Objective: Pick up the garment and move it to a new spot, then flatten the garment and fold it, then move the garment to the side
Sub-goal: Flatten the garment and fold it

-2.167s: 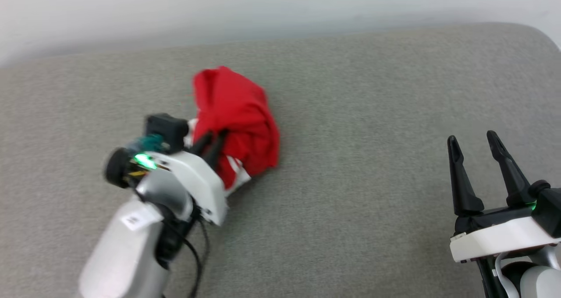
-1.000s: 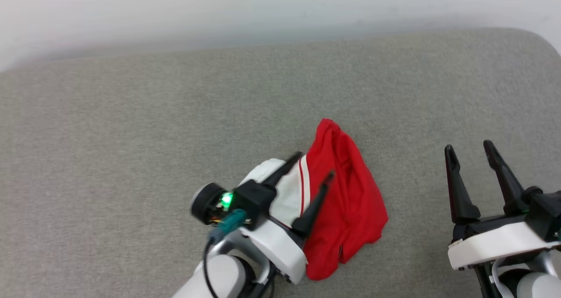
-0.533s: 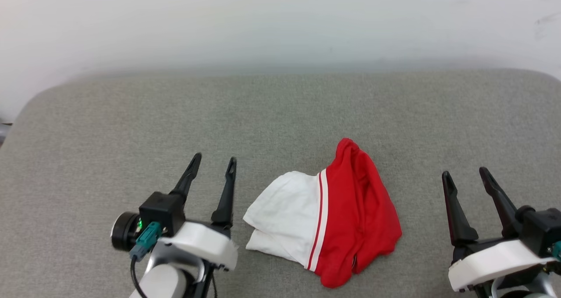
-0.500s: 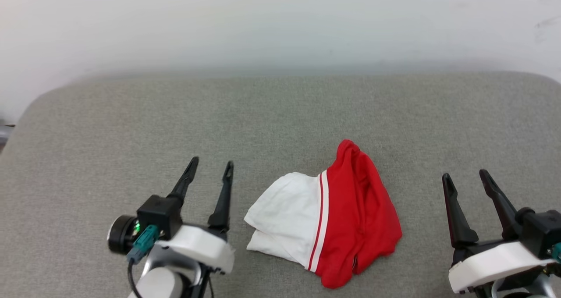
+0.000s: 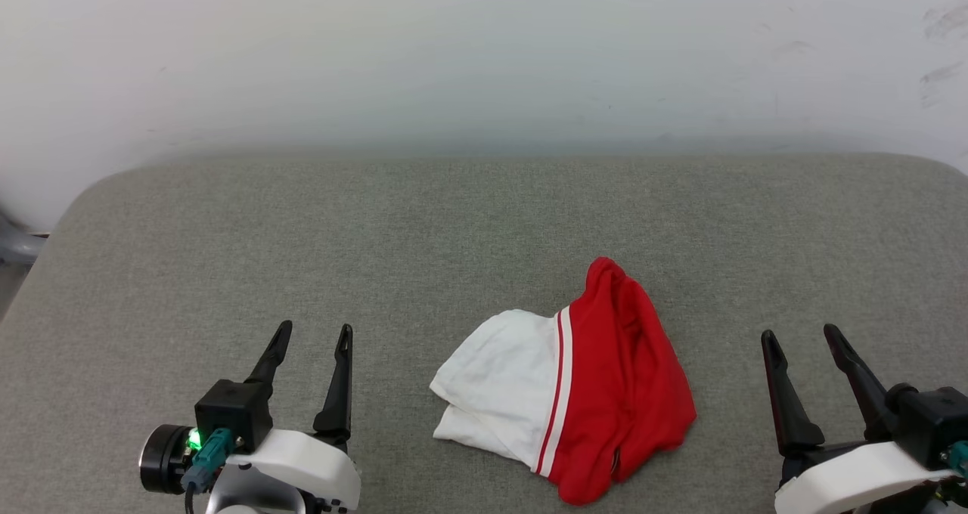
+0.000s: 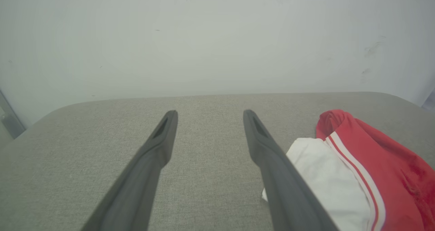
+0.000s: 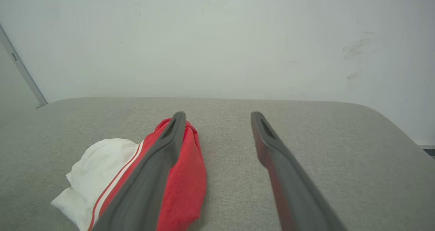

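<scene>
**Both grippers empty, garment crumpled between them**

Your left gripper (image 5: 316,327) sits at the lower left of the head view with its 2 dark fingers spread wide and nothing between them. Your right gripper (image 5: 799,332) mirrors it at the lower right, fingers equally apart and equally empty. Both point away from the robot, toward the pale wall (image 5: 454,60).

The garment (image 5: 597,393) lies between the 2 grippers on the grey padded surface (image 5: 378,227), touching neither. In the head view it sits somewhat nearer the right gripper. It is a bunched heap, not a spread shirt. A white panel (image 5: 495,374) faces your left gripper, and a red-and-white striped trim (image 5: 557,393) divides it from the red body (image 5: 635,378), which rises into a folded ridge at the far end. From the left wrist view the cloth lies off to the side of the fingers, not between them. From the right wrist view, 1 finger crosses in front of the red part.

As for progress, I judge that you are early. The garment rests loose near the middle of the surface, but these pictures do not say whether that is its new spot. Flattening has not been done, since layers overlap and the edges curl under. Folding and the final move to the side are also left. You will probably need both grippers on separate edges to spread it.
</scene>
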Motion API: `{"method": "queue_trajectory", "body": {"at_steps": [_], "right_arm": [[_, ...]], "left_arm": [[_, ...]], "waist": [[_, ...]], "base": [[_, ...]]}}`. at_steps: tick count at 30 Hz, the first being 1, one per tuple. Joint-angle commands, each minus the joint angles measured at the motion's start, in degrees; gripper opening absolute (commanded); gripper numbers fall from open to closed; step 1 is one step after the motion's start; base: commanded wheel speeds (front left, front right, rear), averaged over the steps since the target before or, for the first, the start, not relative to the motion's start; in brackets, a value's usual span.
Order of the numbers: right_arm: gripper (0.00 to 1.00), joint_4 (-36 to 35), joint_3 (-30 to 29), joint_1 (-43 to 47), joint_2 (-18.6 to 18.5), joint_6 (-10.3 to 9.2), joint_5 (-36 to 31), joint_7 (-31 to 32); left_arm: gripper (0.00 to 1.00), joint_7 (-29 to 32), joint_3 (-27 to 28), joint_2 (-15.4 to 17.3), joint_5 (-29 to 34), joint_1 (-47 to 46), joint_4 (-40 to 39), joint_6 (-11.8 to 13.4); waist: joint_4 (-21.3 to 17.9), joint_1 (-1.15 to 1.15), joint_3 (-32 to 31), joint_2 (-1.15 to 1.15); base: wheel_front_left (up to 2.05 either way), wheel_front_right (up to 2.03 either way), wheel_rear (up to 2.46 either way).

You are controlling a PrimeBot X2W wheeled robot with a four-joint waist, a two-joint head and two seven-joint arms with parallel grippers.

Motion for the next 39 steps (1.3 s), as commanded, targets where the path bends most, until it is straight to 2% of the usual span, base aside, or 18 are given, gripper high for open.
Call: {"method": "queue_trajectory", "body": {"at_steps": [1,9,14,18,26,33,37,38,39], "right_arm": [[1.00,-0.16,0.03,0.31,0.09,-0.04,0.25,0.11],[1.00,0.14,0.05,-0.41,0.10,-0.05,-0.78,1.36],[1.00,1.44,3.11,-2.01,-0.19,-0.04,-0.36,8.15],[1.00,1.95,8.16,-3.73,-2.95,-0.05,2.07,16.28],[1.00,1.50,21.72,-9.53,-11.93,-0.05,8.56,31.79],[1.00,3.82,29.79,-15.72,-16.69,-0.05,11.58,37.96],[1.00,6.06,31.77,-17.52,-17.86,-0.05,13.28,40.86],[0.48,6.34,31.96,-17.75,-17.87,-0.05,13.84,41.23],[0.11,6.40,32.09,-18.08,-17.99,-0.04,14.02,41.27]], "left_arm": [[1.00,0.01,0.04,0.25,-0.11,0.62,-0.34,0.24],[1.00,0.17,-0.08,0.23,-0.48,-0.27,-1.47,0.45],[1.00,-0.44,0.41,0.06,-0.50,-1.96,-1.86,0.27],[1.00,-1.12,0.65,-0.39,-0.43,-3.47,-2.13,0.09],[1.00,-2.53,1.15,-2.08,-0.58,-5.88,-1.51,-0.46],[1.00,-3.21,1.60,-4.02,-0.12,-7.64,-1.01,-1.18],[1.00,-3.42,1.95,-5.01,0.17,-8.25,-0.43,-2.08],[1.00,-3.46,2.10,-5.14,0.40,-8.39,-0.33,-2.26],[1.00,-3.49,2.27,-5.28,0.52,-8.48,-0.26,-2.39]], "waist": [[-0.03,0.01,0.01,0.00],[0.10,0.01,0.93,0.00],[1.59,0.01,2.89,0.00],[3.64,0.01,4.98,0.00],[7.95,0.01,8.66,0.00],[10.69,0.01,11.28,0.00],[11.64,0.01,12.11,0.00],[11.76,0.01,12.20,0.00],[11.85,0.01,12.27,0.00]], "base": [[0.00,0.00,0.00],[0.00,0.00,0.00],[0.00,0.00,0.00],[0.00,0.00,0.00],[0.00,0.00,0.00],[0.00,0.00,0.00],[0.00,0.00,0.00],[0.00,0.00,0.00],[0.00,0.00,0.00]]}}
